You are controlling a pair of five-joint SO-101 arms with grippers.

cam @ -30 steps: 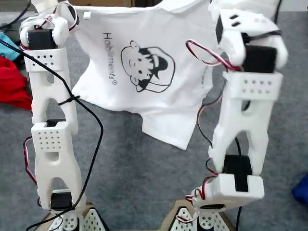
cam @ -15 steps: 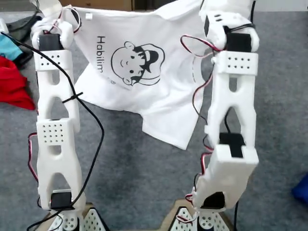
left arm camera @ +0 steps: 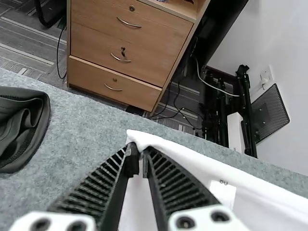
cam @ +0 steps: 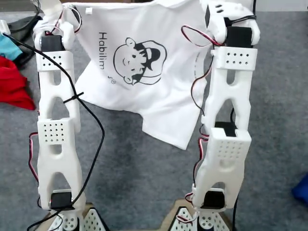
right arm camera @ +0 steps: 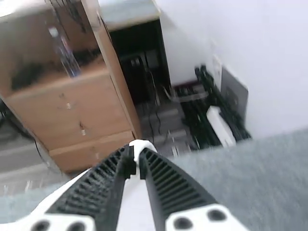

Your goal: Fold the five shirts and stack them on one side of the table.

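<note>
White shirt [cam: 144, 86] with a cartoon print is held at its far edge by both arms. In the left wrist view the left jaws are closed, pinching a white corner of the fabric, and a small sewn tag [left arm camera: 224, 189] sits just inboard of them. The right jaws are also closed, with a nub of white cloth poking out between the tips.

Left arm [cam: 53, 120] and right arm [cam: 231, 96] are both stretched far out. The gripped edge spans from one set of jaws to the other.

Key relation: the shirt body trails from that edge back toward the arm bases, and its long axis runs left to right between the arms. The near hem is uneven. One loose corner [cam: 180, 142] sags well behind the jaws, between the arms, nearer the right arm. I can't tell how much of the cloth is lifted off the grey tabletop [cam: 144, 192].

Judgement: this is the spread and flatten step, with no fold made yet on this shirt. The next move depends on both jaws staying level so the edge stays square.

A red garment [cam: 12, 86] and a teal cloth [cam: 6, 45] lie outboard of the left jaws, back toward the base. A wooden drawer cabinet [left arm camera: 120, 48] and a dark bag [left arm camera: 19, 125] sit beyond the jaws.
</note>
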